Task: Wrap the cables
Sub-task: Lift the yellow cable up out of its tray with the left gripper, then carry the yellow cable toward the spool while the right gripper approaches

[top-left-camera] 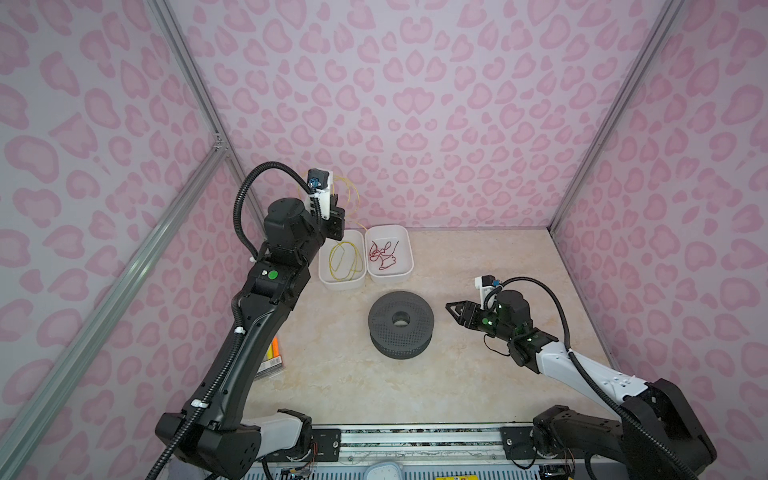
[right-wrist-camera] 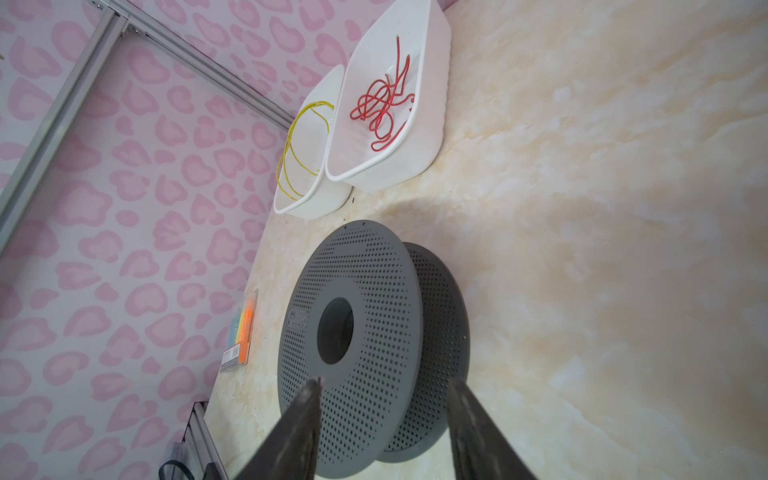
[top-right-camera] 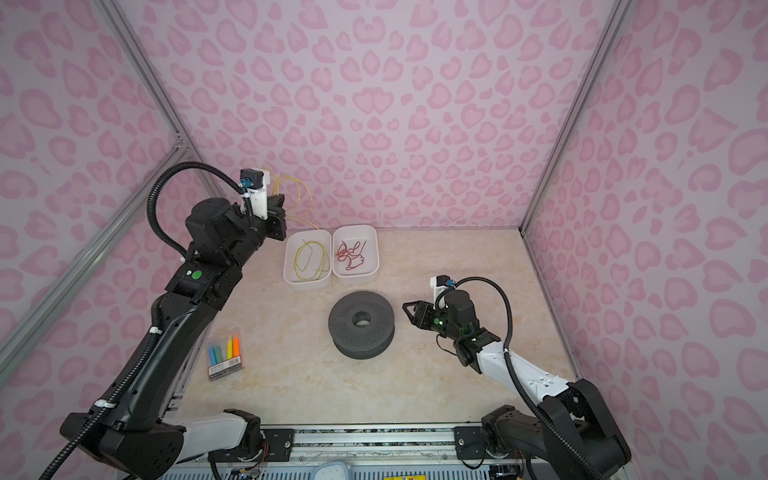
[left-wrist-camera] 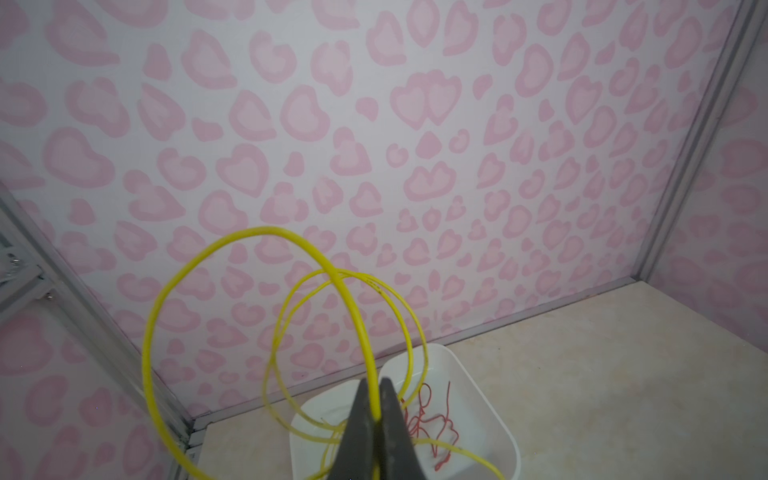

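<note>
Nearest, a pack of coloured markers [top-right-camera: 224, 353] lies at the left edge of the table [top-left-camera: 478, 257]. Further in, the right tool [right-wrist-camera: 385, 381] hovers low just beside the grey spool [top-left-camera: 386, 328], its jaws about half open and holding nothing. The spool lies flat mid-table. Behind it two white trays sit side by side: the left tray [top-left-camera: 340, 286] holds loose loops of the yellow cables [left-wrist-camera: 266, 229], the right tray [top-left-camera: 390, 277] a tangle of red wire [top-left-camera: 382, 257]. Farthest, the left tool [left-wrist-camera: 376, 384] is raised above the left tray, jaws pinched tight on one yellow strand that curls in the air and trails down toward the trays.
</note>
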Motion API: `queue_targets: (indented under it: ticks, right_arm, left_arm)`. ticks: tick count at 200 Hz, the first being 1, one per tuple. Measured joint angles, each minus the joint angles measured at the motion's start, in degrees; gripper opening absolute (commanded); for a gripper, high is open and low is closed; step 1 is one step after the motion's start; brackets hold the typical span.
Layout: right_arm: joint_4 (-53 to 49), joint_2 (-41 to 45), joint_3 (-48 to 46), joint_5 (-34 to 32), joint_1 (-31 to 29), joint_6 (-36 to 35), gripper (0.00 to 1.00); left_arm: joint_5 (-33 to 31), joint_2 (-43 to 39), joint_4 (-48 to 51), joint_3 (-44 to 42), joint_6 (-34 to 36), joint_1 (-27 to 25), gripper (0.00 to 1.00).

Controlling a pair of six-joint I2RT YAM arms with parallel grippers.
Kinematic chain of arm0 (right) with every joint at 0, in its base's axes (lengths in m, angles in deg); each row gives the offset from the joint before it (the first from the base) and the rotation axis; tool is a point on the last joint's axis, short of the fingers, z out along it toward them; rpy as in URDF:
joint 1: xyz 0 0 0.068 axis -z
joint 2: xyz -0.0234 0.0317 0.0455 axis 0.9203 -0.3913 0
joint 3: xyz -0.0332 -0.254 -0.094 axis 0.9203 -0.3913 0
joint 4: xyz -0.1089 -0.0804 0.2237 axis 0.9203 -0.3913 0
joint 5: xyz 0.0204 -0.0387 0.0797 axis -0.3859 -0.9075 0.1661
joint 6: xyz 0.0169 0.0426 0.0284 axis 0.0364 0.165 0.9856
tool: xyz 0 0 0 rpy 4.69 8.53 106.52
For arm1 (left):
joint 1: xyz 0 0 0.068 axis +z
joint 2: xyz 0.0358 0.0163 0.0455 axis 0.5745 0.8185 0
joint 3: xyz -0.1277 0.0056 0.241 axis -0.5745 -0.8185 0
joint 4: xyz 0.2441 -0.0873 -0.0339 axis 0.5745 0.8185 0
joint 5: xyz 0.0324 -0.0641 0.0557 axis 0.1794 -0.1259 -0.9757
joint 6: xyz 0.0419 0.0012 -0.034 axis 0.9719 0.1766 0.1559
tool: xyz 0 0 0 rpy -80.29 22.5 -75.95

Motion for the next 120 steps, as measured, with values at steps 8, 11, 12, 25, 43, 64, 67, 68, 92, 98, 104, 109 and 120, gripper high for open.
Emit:
queue_targets:
  ticks: [8, 11, 12, 25, 43, 64, 67, 68, 92, 98, 104, 109, 120]
  right_arm:
    - [-0.2, 0.1, 0.3, 0.0, 0.0, -0.1, 0.51]
    - [-0.3, 0.1, 0.5, -0.1, 0.0, -0.2, 0.51]
    - [-0.4, 0.1, 0.5, -0.1, 0.0, -0.3, 0.51]
    - [-0.5, 0.2, 1.2, -0.4, 0.0, -0.4, 0.51]
    - [-1.0, 1.0, 2.2, -0.4, 0.0, -0.5, 0.51]
    - [-2.6, 2.2, 3.7, -0.4, 0.0, -1.4, 0.51]
    - [-2.8, 2.4, 3.9, -0.4, 0.0, -1.6, 0.51]
    - [-2.9, 2.5, 3.9, -0.4, 0.0, -1.6, 0.52]
    - [-4.5, 4.4, 4.6, -0.3, 0.0, -2.4, 0.52]
    - [-4.8, 4.9, 4.6, -0.3, -0.1, -2.6, 0.52]
    - [-5.3, 5.4, 4.7, -0.4, -0.3, -2.6, 0.52]
    - [-5.9, 5.8, 4.8, -0.3, -0.6, -2.9, 0.53]
    - [-6.7, 6.7, 4.9, -0.4, -1.5, -3.2, 0.53]
  left_arm:
    - [0.8, 0.0, 0.1, -0.9, -1.4, -0.1, 0.03]
    - [1.3, 0.0, 0.1, -1.3, -2.1, -0.1, 0.03]
    - [1.4, 0.0, 0.1, -1.4, -2.3, -0.1, 0.03]
    - [3.4, -0.2, -0.1, -3.8, -5.1, -0.3, 0.03]
    - [6.3, -1.7, -0.6, -10.0, -9.1, -0.9, 0.03]
    - [9.8, -2.1, -0.7, -16.0, -12.8, -2.9, 0.03]
    - [10.1, -2.1, -0.6, -16.6, -13.2, -3.2, 0.03]
    - [10.4, -2.1, -0.5, -16.9, -13.4, -3.4, 0.03]
    - [13.4, -2.7, -0.8, -20.3, -15.0, -6.7, 0.03]
    - [14.2, -2.7, -1.3, -20.6, -15.2, -7.3, 0.03]
    - [14.4, -2.7, -1.8, -20.7, -15.7, -7.7, 0.03]
    - [14.5, -2.7, -2.1, -20.9, -16.0, -8.0, 0.03]
    - [14.9, -2.7, -3.5, -21.6, -16.0, -8.9, 0.03]
